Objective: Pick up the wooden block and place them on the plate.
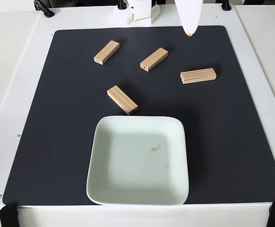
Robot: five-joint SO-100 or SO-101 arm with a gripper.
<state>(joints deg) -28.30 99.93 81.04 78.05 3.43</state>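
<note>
Several wooden blocks lie apart on the black mat (43, 118): one at the upper left (107, 52), one in the upper middle (154, 59), one at the right (198, 75), and one (122, 100) just above the plate's far left corner. The pale mint plate (104, 189) sits at the mat's near edge with a small dark smudge inside and no block in it. My gripper (189, 31) hangs at the top of the fixed view as a white pointed tip with an orange end, above the mat's far edge and apart from every block. Its jaws cannot be made out.
The mat covers a white table (14, 56). White parts of the arm's base (140, 12) stand at the far edge. Black clamps sit at the near corners (7, 215) and at the far left (43, 8). Bare mat flanks the plate.
</note>
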